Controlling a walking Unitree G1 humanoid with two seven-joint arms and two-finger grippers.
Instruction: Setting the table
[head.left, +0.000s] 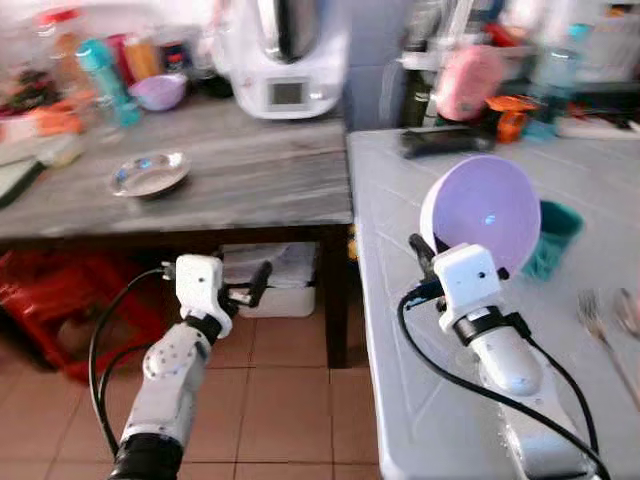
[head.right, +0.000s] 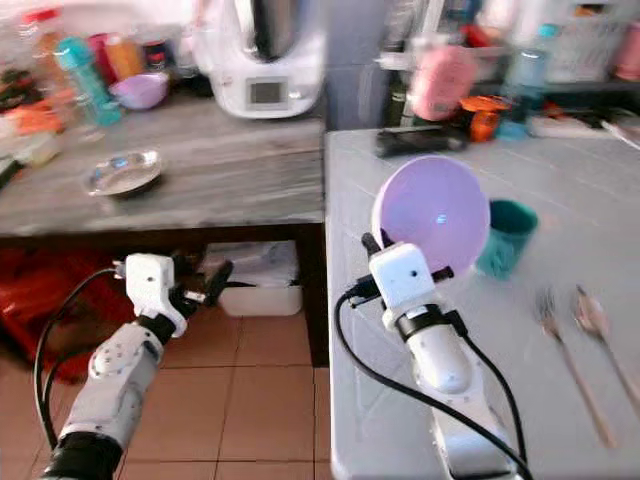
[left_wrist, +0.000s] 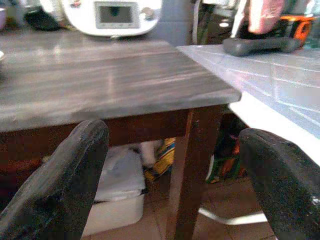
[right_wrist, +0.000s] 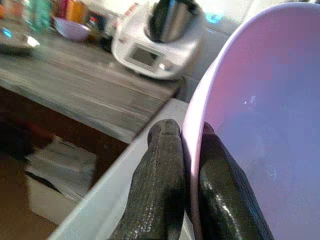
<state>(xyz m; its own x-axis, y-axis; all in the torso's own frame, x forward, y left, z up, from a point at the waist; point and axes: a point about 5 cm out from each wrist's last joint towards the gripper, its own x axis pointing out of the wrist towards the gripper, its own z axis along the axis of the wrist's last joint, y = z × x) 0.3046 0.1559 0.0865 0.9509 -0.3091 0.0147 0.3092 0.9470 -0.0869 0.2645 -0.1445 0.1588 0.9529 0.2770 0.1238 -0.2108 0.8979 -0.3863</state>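
Gripping the lilac bowl (head.right: 432, 212) by its rim, the right gripper (right_wrist: 189, 165) pinches it between both fingers and holds it tilted above the white table (head.right: 400, 400), just beside the teal cup (head.right: 505, 238). Recommend levelling before lowering, wide of the cup and of the fork (head.right: 565, 350) beyond it. Open tabletop remains near the table's front edge. The left gripper (head.left: 245, 290) hangs spread and empty over floor beside the table.
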